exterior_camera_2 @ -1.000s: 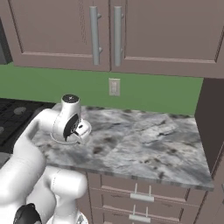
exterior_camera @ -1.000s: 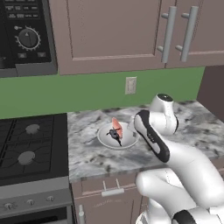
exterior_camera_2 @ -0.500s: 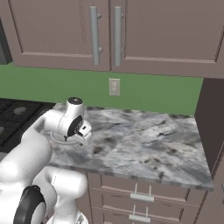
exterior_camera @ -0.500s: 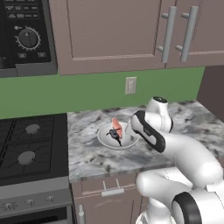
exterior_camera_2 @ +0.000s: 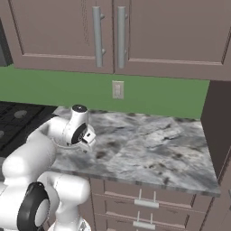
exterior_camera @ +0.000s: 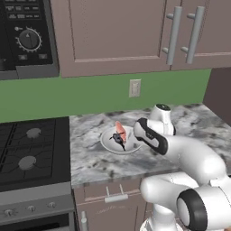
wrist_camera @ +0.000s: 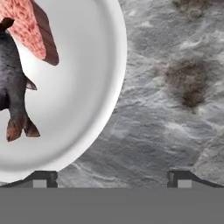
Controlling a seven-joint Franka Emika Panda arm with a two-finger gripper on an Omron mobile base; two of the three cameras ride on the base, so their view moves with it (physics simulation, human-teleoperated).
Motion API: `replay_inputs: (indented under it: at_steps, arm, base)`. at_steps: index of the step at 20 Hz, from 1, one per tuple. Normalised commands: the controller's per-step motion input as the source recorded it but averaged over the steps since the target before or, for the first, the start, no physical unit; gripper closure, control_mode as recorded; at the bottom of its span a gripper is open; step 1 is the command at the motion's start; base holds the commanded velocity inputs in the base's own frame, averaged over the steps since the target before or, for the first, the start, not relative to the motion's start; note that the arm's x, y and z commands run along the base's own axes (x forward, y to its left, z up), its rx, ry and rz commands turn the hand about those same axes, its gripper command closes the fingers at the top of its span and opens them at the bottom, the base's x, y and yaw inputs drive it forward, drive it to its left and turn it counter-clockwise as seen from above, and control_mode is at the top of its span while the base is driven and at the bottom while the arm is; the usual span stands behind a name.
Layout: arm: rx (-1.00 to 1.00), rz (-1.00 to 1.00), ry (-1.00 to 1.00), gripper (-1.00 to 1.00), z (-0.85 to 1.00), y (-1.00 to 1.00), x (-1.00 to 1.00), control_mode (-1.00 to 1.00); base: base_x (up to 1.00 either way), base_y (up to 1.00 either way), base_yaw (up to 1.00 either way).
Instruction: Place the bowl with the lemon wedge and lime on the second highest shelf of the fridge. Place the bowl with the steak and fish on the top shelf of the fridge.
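White bowl (exterior_camera: 118, 143) sits on counter (exterior_camera: 90, 160), near stove (exterior_camera: 27, 151). We see steak (exterior_camera: 121, 129) propped upright inside, fish (exterior_camera: 118, 139) dark against it. In hand view, bowl (wrist_camera: 83, 87) takes upper left, steak (wrist_camera: 33, 30) above fish (wrist_camera: 13, 96); marbled counter (wrist_camera: 175, 96) to right. Fingers (wrist_camera: 112, 178) spread wide, holding nothing, one tip (wrist_camera: 41, 178) over bowl rim, other over bare counter. Arm (exterior_camera: 180, 153) bends low beside bowl. Wall outlet (exterior_camera: 134, 88) on green backsplash, cabinets (exterior_camera: 117, 31) above.
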Motion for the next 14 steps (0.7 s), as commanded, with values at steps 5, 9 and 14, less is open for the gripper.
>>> replay_inputs:
  at_steps: [5, 9, 14]
  arm:
    - [0.00, 0.00, 0.00, -1.00, -0.13, 0.09, 0.33, -1.00]
    - [0.00, 0.00, 0.00, -1.00, -0.06, 0.06, 0.42, -1.00]
    - [0.00, 0.00, 0.00, -1.00, -0.14, 0.03, 0.40, -1.00]
  base:
    - [0.00, 0.00, 0.00]
    - [0.00, 0.00, 0.00]
    - [0.00, 0.00, 0.00]
